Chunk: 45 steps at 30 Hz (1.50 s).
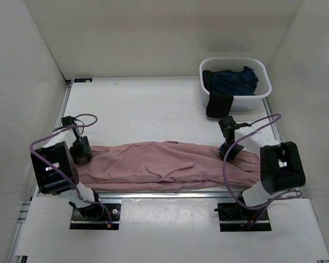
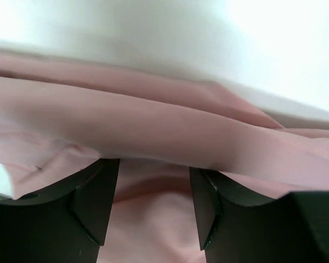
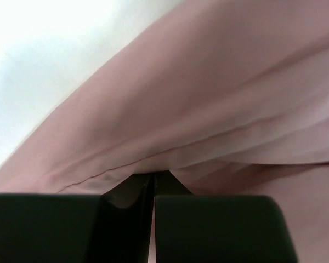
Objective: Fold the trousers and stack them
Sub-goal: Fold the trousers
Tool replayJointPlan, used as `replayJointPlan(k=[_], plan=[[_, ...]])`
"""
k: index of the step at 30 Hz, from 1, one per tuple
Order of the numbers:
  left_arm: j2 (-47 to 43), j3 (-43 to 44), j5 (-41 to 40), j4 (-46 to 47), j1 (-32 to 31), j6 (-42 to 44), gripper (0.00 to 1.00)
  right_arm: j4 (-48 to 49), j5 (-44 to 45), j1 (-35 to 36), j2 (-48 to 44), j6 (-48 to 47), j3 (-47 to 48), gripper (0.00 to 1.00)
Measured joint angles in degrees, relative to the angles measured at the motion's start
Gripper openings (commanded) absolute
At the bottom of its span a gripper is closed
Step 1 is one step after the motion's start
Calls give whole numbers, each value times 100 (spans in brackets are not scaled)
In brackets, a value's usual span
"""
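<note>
The trousers (image 1: 164,164) are laid lengthwise across the table (image 1: 142,109), in the 6 o'clock part of the top view. They are stretched from the 9 o'clock side to the 3 o'clock side and lie just beyond the arm bases. The cloth is spread fairly flat, with long creases along it.

The left gripper (image 1: 81,152) is set down at the 9 o'clock end of the trousers. In its wrist view the gripper (image 2: 153,164) is seen with its fingers (image 2: 93,203) parted. Pink cloth is seen in the gap, and a fold is draped across the tips. No pinch on the fabric is shown there.

The right gripper (image 1: 230,152) is placed on the far edge of the trousers toward the 3 o'clock end. In its wrist view the gripper (image 3: 153,178) is clenched, jaws pressed together, and a fold of the pink cloth is nipped at the tips.

A white basket (image 1: 263,93) is seen at 1 o'clock, well apart from the trousers. A navy garment (image 1: 233,81) is held in it, and a black garment (image 1: 218,105) is hung over its near rim.
</note>
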State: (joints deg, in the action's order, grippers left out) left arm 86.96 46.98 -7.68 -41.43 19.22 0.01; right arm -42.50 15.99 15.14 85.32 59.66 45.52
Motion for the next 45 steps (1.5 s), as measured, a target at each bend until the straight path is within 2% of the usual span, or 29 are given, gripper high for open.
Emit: replayJointPlan(k=[6,8,10,11,12,14,15,22,25,27,31,37,42,43,45], plan=[[791,944,-33,339,-140,0,65,243,487,-79,898,-192,1204,0],[831,1045,-39,417,-146,2,68,260,527,-83,933,-308,1552,14],[820,1086,-48,424,-146,0,68,293,531,-83,837,-393,1733,33],[815,1091,-50,420,-146,0,69,293,525,-83,697,-450,1733,66],[809,1091,-50,404,-146,2,69,223,527,-83,522,-420,1714,79],[778,1078,-52,352,-146,2,70,57,542,-98,-68,-378,1545,94],[730,1049,-50,328,-146,2,70,-70,555,-133,-481,-313,1412,97],[-39,520,28,68,-146,0,73,-1010,511,-643,-3915,874,-127,99],[-251,396,70,-63,-146,0,73,-1071,420,-656,-4852,1624,-1113,99],[-271,393,83,-107,-146,0,73,-837,437,-664,-5082,2011,-1749,99],[-275,391,87,-195,-146,0,73,-247,717,-739,-4642,2481,-2293,99],[-278,308,90,-214,-146,0,73,999,1165,-1097,-3475,2542,-2245,99],[-278,245,90,-236,-146,0,73,1497,1228,-1497,-2638,2393,-1939,99],[-278,245,90,-236,-146,0,73,1578,1211,-1572,-2468,2341,-1869,97],[-273,245,90,-234,-146,0,73,1683,1113,-1725,-2153,2208,-1714,74]])
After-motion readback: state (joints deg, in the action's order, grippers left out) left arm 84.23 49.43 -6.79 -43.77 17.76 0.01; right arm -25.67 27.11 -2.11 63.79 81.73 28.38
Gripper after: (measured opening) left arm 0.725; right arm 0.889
